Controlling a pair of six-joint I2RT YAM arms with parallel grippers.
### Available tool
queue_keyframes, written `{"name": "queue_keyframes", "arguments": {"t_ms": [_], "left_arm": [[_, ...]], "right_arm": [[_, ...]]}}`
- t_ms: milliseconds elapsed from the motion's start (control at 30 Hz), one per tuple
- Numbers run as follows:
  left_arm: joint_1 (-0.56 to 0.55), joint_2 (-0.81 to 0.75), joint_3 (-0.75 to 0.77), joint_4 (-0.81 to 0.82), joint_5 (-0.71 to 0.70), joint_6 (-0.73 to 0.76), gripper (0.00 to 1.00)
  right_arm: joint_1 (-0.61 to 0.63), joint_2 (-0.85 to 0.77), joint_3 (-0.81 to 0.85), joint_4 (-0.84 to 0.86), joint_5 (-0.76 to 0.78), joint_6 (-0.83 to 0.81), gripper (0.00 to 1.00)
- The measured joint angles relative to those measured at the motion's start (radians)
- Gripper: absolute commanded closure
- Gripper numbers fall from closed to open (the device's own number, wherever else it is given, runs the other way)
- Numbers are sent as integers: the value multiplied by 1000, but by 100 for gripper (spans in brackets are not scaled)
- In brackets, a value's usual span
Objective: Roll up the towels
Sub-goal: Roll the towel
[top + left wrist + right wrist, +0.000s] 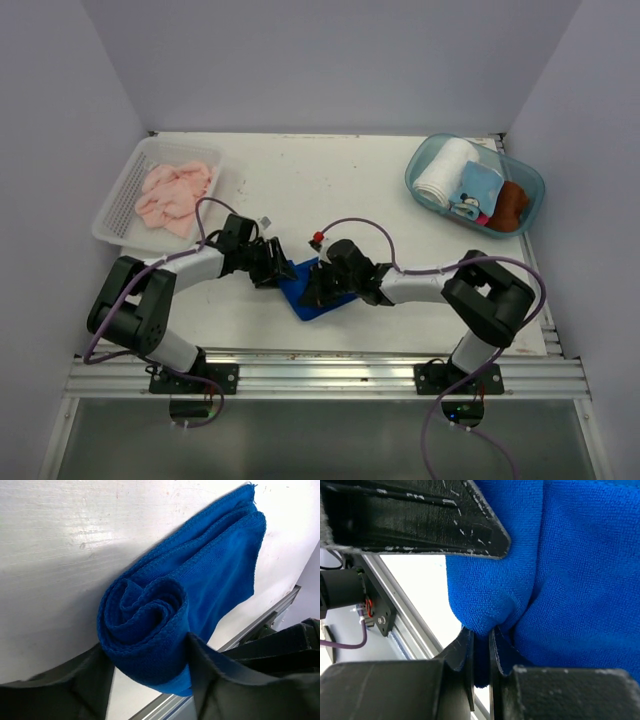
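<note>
The royal blue towel lies near the table's front edge, between my two grippers. In the left wrist view it is partly rolled into a spiral, with a flat tail stretching away. My left gripper is closing with a finger on each side of the roll's end. My right gripper is shut on a pinched fold of the same towel. From above, the left gripper and right gripper meet over the cloth. The pale pink towel lies crumpled in a white basket.
The white perforated basket stands at the back left. At the back right, a clear blue tub holds a rolled white towel, a light blue printed cloth and a brown item. The metal rail runs along the table's near edge.
</note>
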Motion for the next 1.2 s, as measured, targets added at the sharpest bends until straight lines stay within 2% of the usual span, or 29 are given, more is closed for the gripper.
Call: {"name": "queue_keyframes", "arguments": {"t_ms": [67, 100, 167, 200, 233, 333, 500, 700, 933, 1200], "left_arm": [[-6, 1, 0, 5, 2, -8, 51], [-7, 1, 0, 7, 2, -8, 55], [-11, 1, 3, 5, 0, -13, 56], [-11, 2, 7, -1, -3, -13, 57], [-12, 2, 14, -9, -6, -14, 57], [-12, 2, 41, -35, -21, -14, 60], [-13, 2, 76, -81, -48, -13, 61], [-13, 8, 85, -107, -67, -14, 61], [-13, 22, 85, -120, -77, -23, 62], [-13, 22, 85, -126, -82, -32, 61]], "right_arm": [[-8, 2, 1, -6, -11, 1, 97], [-10, 2, 5, -18, -12, 0, 86], [-11, 2, 27, -64, 1, -10, 75], [-11, 2, 48, -104, 11, -18, 66], [-10, 2, 71, -145, 26, -29, 51], [4, -10, 128, -263, 99, -72, 37], [60, -61, 209, -450, 278, -130, 35], [231, -39, 425, -658, 573, -208, 35], [389, 129, 617, -765, 841, -291, 34], [421, 312, 674, -851, 980, -323, 36]]}}
